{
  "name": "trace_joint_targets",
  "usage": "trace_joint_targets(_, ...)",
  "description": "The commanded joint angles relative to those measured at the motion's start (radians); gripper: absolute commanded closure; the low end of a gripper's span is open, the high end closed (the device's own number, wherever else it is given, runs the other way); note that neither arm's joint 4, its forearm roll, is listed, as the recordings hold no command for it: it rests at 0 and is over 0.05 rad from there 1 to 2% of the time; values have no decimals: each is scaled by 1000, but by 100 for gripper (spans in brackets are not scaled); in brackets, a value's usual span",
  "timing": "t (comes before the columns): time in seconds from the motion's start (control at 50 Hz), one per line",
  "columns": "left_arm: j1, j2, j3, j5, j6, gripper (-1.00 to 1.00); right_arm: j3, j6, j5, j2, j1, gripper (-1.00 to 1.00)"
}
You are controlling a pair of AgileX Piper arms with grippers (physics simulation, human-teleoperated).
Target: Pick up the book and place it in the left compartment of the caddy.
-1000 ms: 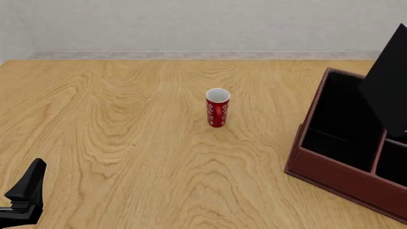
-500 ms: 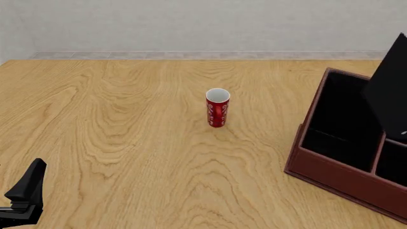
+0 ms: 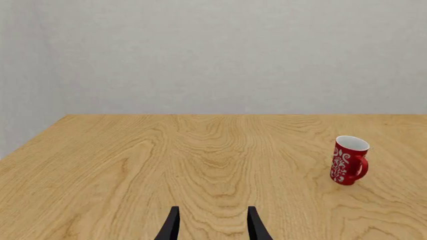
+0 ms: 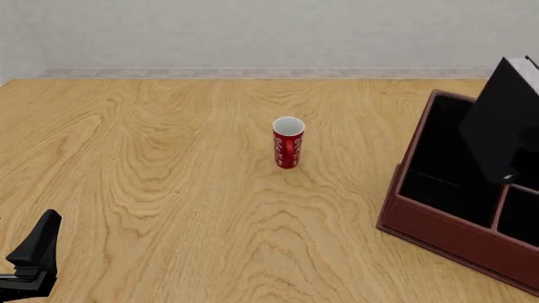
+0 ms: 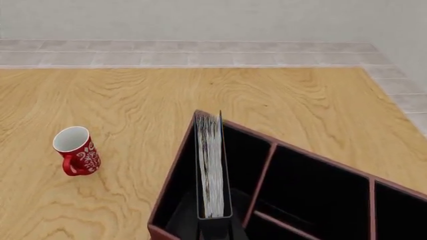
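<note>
currently the right pincer (image 5: 215, 231) clamps the book (image 4: 503, 126) upright, long axis tilted, directly over the left compartment (image 4: 450, 167); left pincer (image 3: 212, 225) apart, idle.

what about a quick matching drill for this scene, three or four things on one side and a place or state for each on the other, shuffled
Things:
1. book
2. red mug
3. caddy
4. left tool

Places or states:
A. standing alone mid-table
B. open, holding nothing
C. at the table's right edge in the front view
D. tilted above the caddy's left compartment

Pairs: 1-D, 2-A, 3-C, 4-B
</note>
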Motion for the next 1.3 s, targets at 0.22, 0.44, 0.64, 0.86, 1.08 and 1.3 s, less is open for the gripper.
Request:
trace_joint_targets(0.22,0,0,0,0,0,-100,43,46,-126,73,20,100)
trace_joint_targets(0.44,0,0,0,0,0,-100,67,58,-182,106,21,100)
trace_joint_targets(0.64,0,0,0,0,0,-100,94,66,-220,116,12,100)
trace_joint_targets(0.86,0,0,0,0,0,-100,126,71,-265,135,10,100)
trace_joint_targets(1.08,0,0,0,0,0,-100,147,66,-294,151,9,100)
trace_joint_targets(1.3,0,0,0,0,0,-100,163,75,-324,171,18,100)
